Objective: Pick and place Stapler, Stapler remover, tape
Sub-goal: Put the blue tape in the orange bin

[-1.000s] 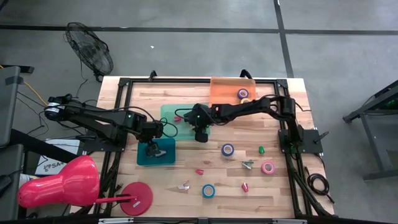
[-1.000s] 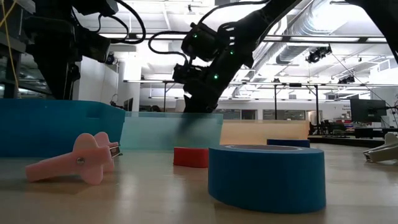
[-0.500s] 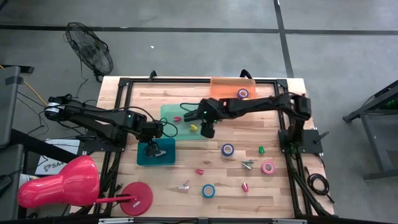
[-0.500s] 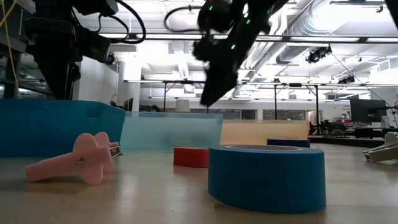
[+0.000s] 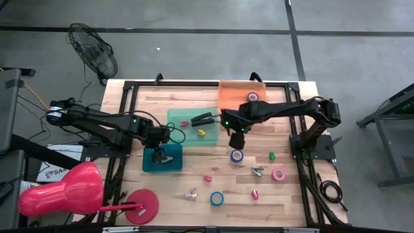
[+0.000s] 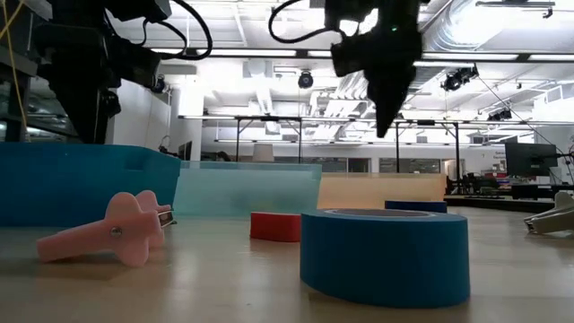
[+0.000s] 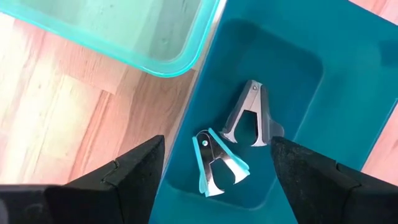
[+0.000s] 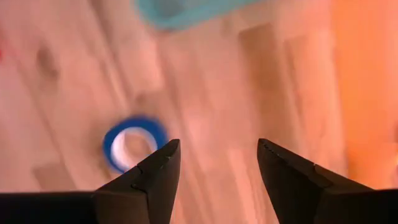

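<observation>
My right gripper [image 5: 236, 140] is open and hovers over bare wood between the light green tray [image 5: 174, 116] and a purple tape roll [image 5: 237, 155]. That roll shows blue [image 8: 133, 144] beyond the open fingers in the right wrist view. A black stapler [image 5: 202, 118] and a yellow stapler [image 5: 201, 133] lie in the tray. My left gripper [image 7: 217, 186] is open above the dark teal bin [image 7: 323, 87], where two staple removers [image 7: 217, 165] [image 7: 252, 115] lie flat. A pink roll [image 5: 279, 173] and a blue roll [image 5: 217, 199] lie flat on the table.
An orange bin [image 5: 233, 100] at the far edge holds a purple roll [image 5: 252, 97]. A grey staple remover [image 5: 258, 171] and a pale one [image 5: 191, 192] lie on the wood, with small green [image 5: 272, 155] and red pieces [image 5: 207, 178]. A pink lamp [image 5: 58, 191] stands off the near left corner.
My right gripper has risen out of the light green tray and swung toward the table's right edge, ending over the wood near the purple roll. The yellow stapler it covered now shows lying in the tray. My left arm has kept still.
</observation>
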Robot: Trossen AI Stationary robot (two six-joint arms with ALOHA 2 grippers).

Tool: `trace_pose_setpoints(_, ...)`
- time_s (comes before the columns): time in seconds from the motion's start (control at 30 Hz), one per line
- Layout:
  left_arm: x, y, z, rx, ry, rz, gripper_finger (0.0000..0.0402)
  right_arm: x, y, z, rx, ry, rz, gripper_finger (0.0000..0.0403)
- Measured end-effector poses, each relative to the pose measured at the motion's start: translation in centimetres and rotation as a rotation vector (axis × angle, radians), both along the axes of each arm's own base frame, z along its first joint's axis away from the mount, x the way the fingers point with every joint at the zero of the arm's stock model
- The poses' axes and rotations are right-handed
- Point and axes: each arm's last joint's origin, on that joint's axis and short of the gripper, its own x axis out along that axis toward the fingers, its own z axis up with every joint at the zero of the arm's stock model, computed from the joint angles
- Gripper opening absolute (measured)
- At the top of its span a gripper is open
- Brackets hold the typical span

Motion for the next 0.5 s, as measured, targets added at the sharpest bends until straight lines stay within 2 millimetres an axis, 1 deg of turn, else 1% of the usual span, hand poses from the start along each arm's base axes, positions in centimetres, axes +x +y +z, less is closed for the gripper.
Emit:
trace_pose_setpoints(0.13, 0.0, 0.0, 0.0, 0.007, -0.001, -0.024, 0.0288, -0.5, 1.9, -1.1, 0.048, 0.044, 0.087, 0.0204)
trace_pose_setpoints(0.27, 0.0, 0.0, 0.0, 0.012, -0.002, -0.041, 0.0288, -0.7, 3.5, -2.5, 0.060, 0.044, 0.151, 0.0204)
trace_pose_setpoints(0.37, 0.0, 0.0, 0.0, 0.016, -0.006, -0.054, 0.0288, -0.8, 4.3, -3.5, 0.057, 0.036, 0.176, 0.0204)
trace_pose_setpoints(0.5, 0.1, 0.0, 0.0, 0.021, -0.016, -0.072, 0.0288, -0.9, 4.9, -4.8, 0.059, 0.003, 0.171, 0.0204)
